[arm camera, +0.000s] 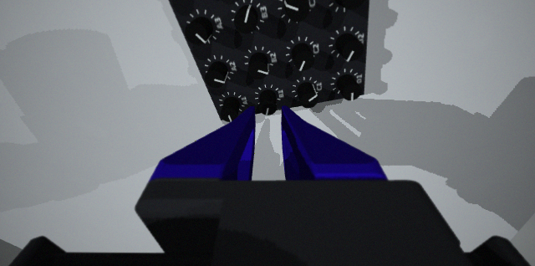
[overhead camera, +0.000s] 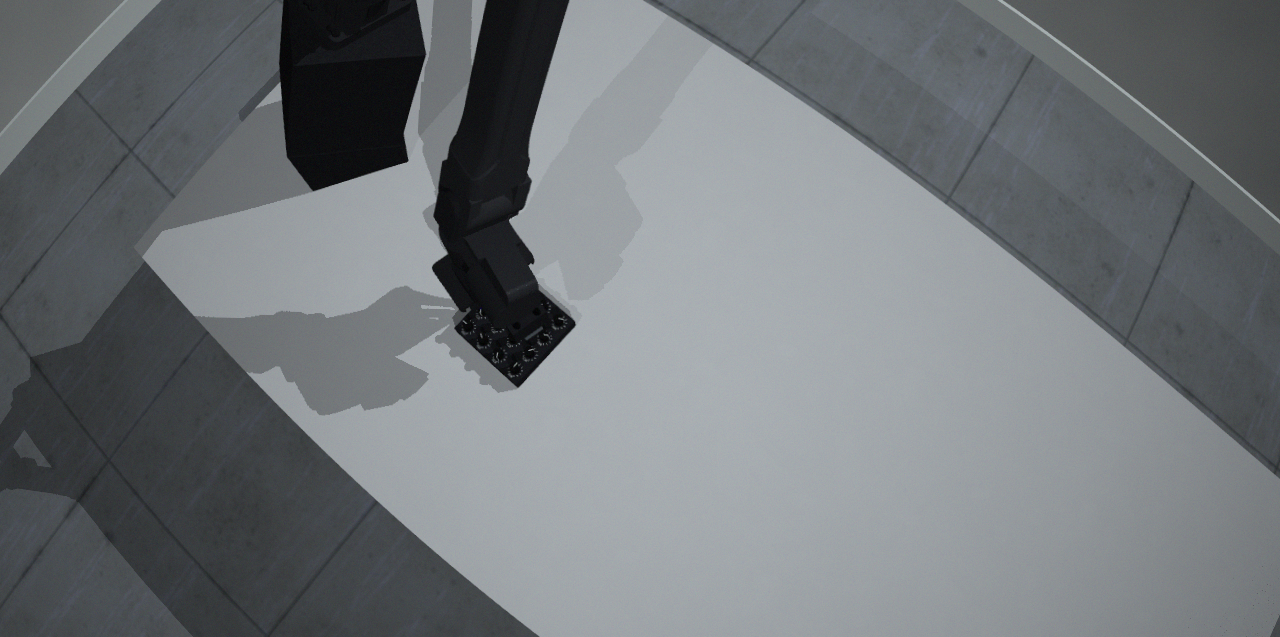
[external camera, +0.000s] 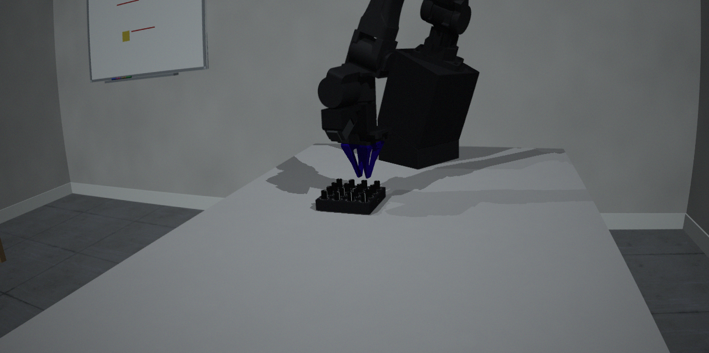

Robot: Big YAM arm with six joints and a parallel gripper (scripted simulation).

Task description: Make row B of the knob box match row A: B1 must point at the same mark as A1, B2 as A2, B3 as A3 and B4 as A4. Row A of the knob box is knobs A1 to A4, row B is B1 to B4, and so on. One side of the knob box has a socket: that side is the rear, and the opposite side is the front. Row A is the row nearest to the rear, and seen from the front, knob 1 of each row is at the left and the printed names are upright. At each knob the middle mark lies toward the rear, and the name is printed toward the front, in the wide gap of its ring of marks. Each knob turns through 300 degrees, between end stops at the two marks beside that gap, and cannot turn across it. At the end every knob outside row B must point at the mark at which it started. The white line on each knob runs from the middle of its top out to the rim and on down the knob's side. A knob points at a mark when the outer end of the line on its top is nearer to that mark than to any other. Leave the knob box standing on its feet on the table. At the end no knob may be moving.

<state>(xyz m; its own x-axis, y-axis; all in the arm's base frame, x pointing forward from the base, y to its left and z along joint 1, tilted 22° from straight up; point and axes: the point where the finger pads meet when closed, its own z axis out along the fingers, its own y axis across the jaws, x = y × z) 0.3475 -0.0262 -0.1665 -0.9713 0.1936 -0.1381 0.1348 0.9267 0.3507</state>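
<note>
Grey walls and a dark tiled floor are seen around a pale bench (external camera: 446,276), with a whiteboard (external camera: 146,15) hung on the wall at the left of the exterior view. On the bench, a black pedestal (external camera: 426,107) is seen carrying a black arm (overhead camera: 510,78), which is bent down toward a black knob box (external camera: 350,198). The knob box is found standing flat on the bench, near the pedestal and well away from the bench's far edges.

The pincer (arm camera: 267,109) is held above the knob box, clear of the knobs in the exterior view. Its blue fingers are drawn nearly together with a narrow gap between them, and nothing is gripped; it is clenched on no object. In the wrist view the fingertips are lined up on either side of knob B1 (arm camera: 267,98), at the near edge of the box. Knob A1 (arm camera: 231,104) is seen just beside it, and knobs B2 (arm camera: 258,62) and B3 (arm camera: 247,17) are seen farther along the same row. White pointer lines are visible on the knobs, at differing angles.
</note>
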